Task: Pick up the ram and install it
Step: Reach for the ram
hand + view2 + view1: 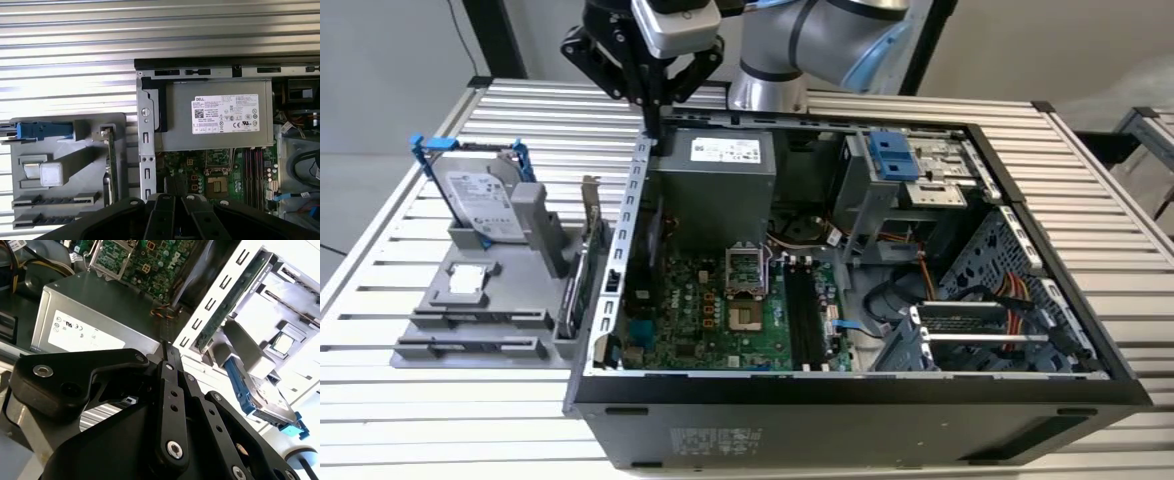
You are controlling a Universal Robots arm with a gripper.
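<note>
- Exterior view: the gripper (651, 128) hangs at upper centre-left, above the computer case's (854, 420) rear edge; its fingers (647, 100) are pressed together with nothing between them.
- Location: the ram (467, 319) appears to lie in the grey fixture (520, 295), lower left on the tabletop (374, 420), well apart from the gripper.
- Judgement: pick-up not begun; installing outstanding.
- Clearance: the upright card (587, 270) and the case wall flank the fixture; the room above it looks open.

robotics lab or test workshop, industrial robot arm (807, 45) standing at a slatted aluminium table (1107, 210), opened desktop computer case (1021, 250) lying on it with circuit boards bared, grey fixture tray (467, 335) holding loose computer parts beside it
</note>
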